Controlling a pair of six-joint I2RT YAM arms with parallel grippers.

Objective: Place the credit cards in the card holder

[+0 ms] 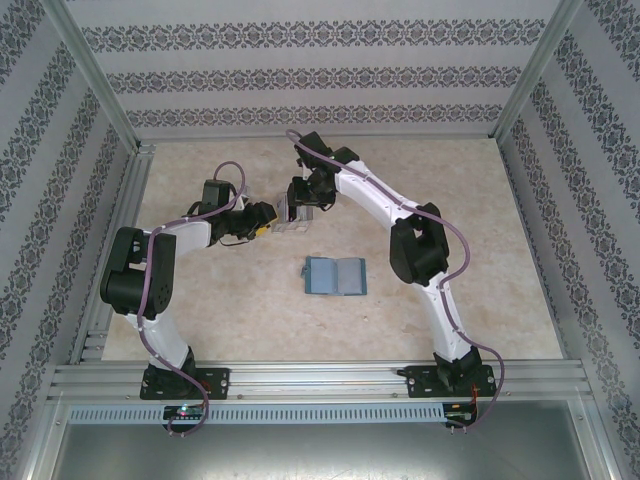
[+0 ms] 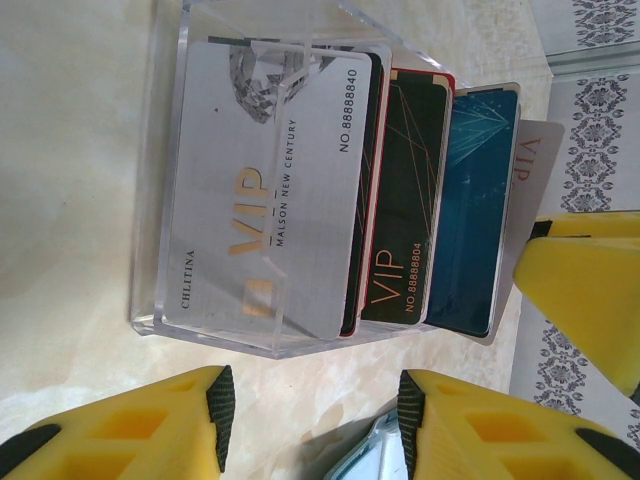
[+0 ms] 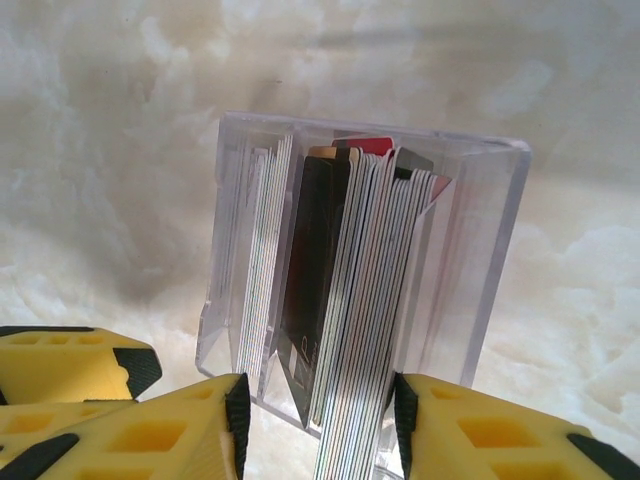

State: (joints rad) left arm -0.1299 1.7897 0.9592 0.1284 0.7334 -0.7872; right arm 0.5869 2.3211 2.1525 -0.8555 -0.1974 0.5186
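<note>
Straddling the pack: right gripper point(image 3: 318, 400), jaws apart, one pad on each side of the credit cards point(image 3: 345, 300); a sliver of gap shows at the left-hand pad, so judged not yet pinched

Position of cards: stood on edge in a clear slotted stand point(image 3: 490, 250). In the right wrist view their thin edges run from mid frame down into the gap between the jaws, faces turned to the pads. A straight close should catch them flat.

Same cards, left wrist view: silver VIP card point(image 2: 265, 190) foremost, then black VIP card point(image 2: 405, 200) and blue card point(image 2: 475, 210), long axes running up and down the frame.

Other side: left gripper point(image 2: 312, 400), jaws apart at bottom of frame, the stand ahead of them and not between them.

Destination: teal bifold card holder point(image 1: 335, 275), open and flat on the table point(image 1: 260, 310), centre of the top view, just below and right of the stand, touching neither arm.

Nearer arm: right; the draw looks to be across the cards' long axis, out of the slots
</note>
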